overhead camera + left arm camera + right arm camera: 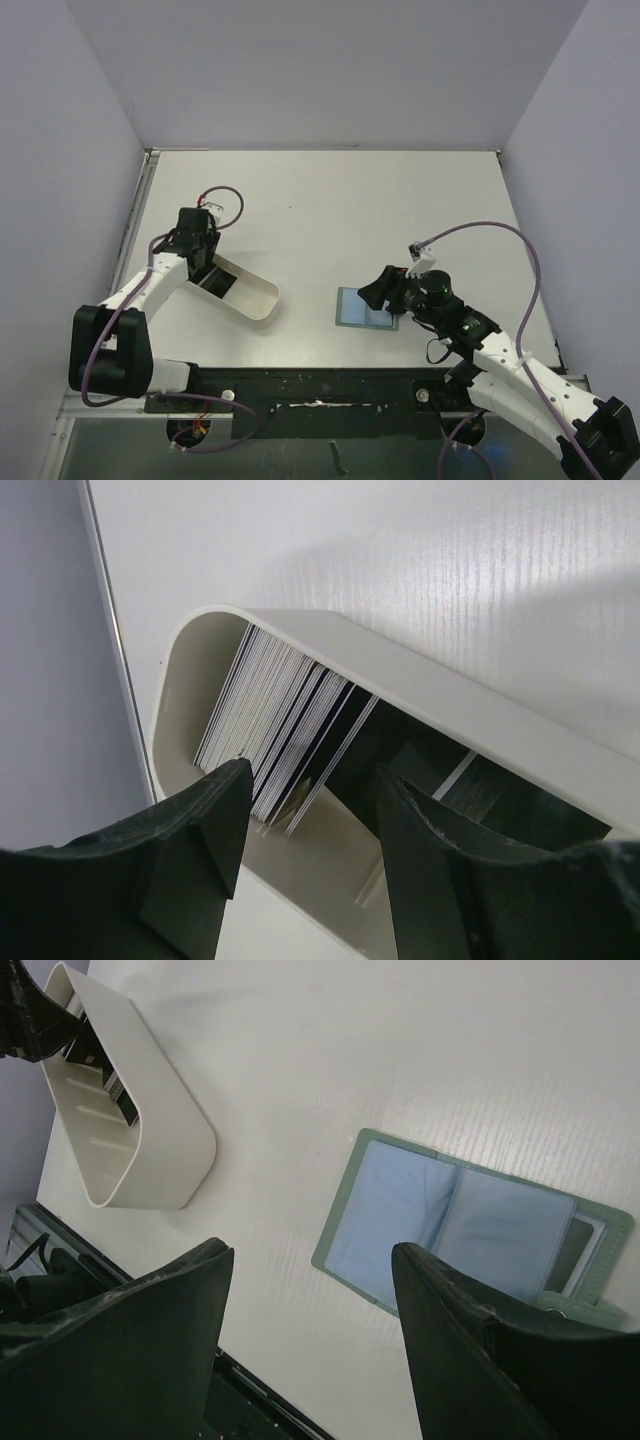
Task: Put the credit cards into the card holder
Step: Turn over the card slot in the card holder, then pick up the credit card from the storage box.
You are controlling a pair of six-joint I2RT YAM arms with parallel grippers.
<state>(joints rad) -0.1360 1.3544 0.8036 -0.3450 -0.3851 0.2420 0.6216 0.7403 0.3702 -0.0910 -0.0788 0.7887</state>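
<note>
Hovering with the left gripper (310,790) spread apart over the credit cards (280,730) standing in the white tray (450,705), likely to pinch one, and the right gripper (308,1260) spread apart by the card holder (470,1230), laid open for filling.

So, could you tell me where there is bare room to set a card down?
Bare: the table beyond the tray and the card holder, and the strip between them. Crowded: the tray's left end, where the left gripper is at the credit cards, and the holder's right edge, by the right gripper.
</note>
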